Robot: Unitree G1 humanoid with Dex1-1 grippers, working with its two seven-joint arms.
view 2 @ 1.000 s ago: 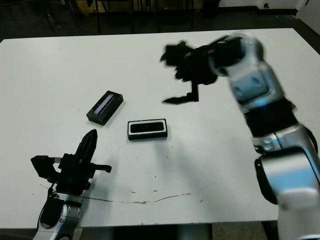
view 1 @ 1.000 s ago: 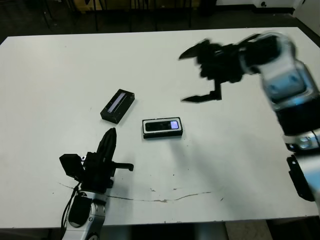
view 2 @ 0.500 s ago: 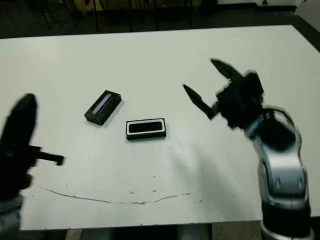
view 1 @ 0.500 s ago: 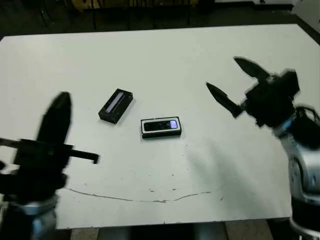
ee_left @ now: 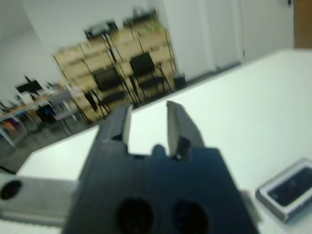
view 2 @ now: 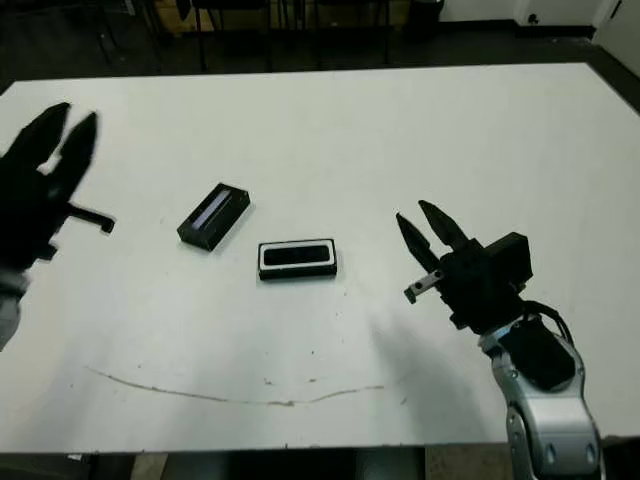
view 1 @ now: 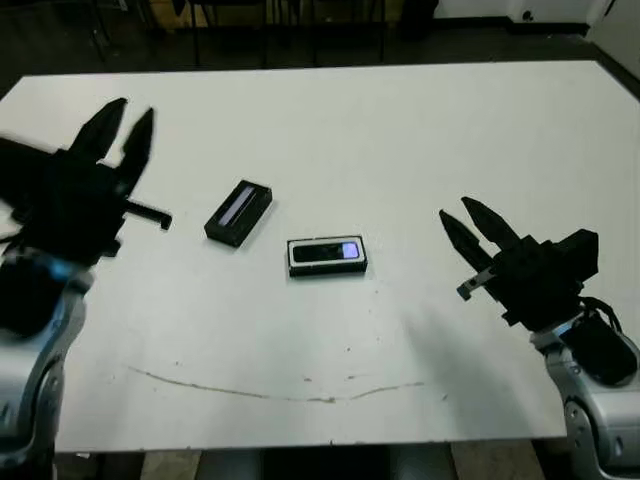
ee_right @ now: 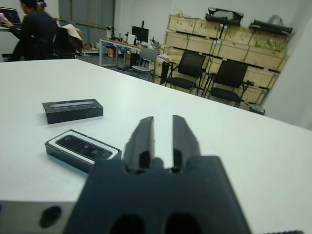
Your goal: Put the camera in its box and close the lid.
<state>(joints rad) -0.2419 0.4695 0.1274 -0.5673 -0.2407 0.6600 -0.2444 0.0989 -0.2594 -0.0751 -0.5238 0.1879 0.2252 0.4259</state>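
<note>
Since the camera (view 1: 327, 252) already lies inside the box (view 1: 327, 256) at mid-table, the step in hand appears to be fetching the lid (view 1: 239, 212), which lies just beside the box toward the robot's left, stripe upward and uncovered.

Head views. Left gripper (view 1: 121, 132) is raised above the left part of the table (view 1: 400, 130), fingers a little apart, holding nothing. Right gripper (view 1: 470, 226) hovers to the right of the box, well apart from it, fingers likewise slightly parted and empty. Advice: the lid is best taken across its short width, near its middle, so it hangs level; it should then be squared with the box's long axis before lowering, since a skewed lid would catch on the rim or nudge the light box across the table.

Left wrist view. Own fingers (ee_left: 176, 124) stand apart with a gap between them; the box with camera shows at the frame's edge.

Right wrist view. Own fingers (ee_right: 143, 139) show a narrow gap, nothing between them. Beyond lie the box and the lid, close together but apart. A person (ee_right: 34, 31) sits far behind the table.

Count: one camera, one box, one lid, two grippers, one person.
</note>
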